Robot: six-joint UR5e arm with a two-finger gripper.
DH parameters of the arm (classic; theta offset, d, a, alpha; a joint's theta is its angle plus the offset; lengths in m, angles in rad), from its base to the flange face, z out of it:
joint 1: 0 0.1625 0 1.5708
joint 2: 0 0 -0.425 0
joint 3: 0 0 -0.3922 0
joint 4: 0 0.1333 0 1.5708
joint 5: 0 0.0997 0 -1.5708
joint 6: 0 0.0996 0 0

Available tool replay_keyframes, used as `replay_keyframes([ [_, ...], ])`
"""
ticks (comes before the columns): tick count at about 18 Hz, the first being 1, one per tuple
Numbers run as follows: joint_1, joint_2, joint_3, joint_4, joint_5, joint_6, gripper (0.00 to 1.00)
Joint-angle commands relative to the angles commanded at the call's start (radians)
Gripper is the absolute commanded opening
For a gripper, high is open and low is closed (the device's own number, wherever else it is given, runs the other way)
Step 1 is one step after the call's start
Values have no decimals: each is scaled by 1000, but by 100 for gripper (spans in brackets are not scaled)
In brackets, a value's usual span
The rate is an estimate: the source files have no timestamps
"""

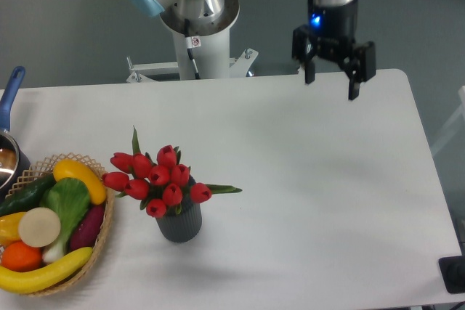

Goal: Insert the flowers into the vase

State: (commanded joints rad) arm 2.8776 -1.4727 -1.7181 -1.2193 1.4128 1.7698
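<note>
The flowers (155,178), a tight bunch of red tulips with green leaves, stand in the vase (180,223), a small dark grey ribbed cylinder on the white table, left of centre. The bunch leans to the left over the vase mouth and one leaf sticks out to the right. My gripper (331,88) hangs open and empty high over the table's far right edge, well away from the vase, with its fingers pointing down.
A woven basket (93,265) with fruit and vegetables sits at the front left. A pot with a blue handle (10,99) is at the left edge. The robot base (197,16) stands behind the table. A dark object (453,274) is at the lower right corner.
</note>
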Motion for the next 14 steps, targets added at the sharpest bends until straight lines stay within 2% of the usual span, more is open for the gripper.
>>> replay_keyframes([
  [2,64,20,-5,-41,-2,100,100],
  [4,95,34,-11,-72,-8,167,100],
  [14,97,37,-18,-71,-17,172,100],
])
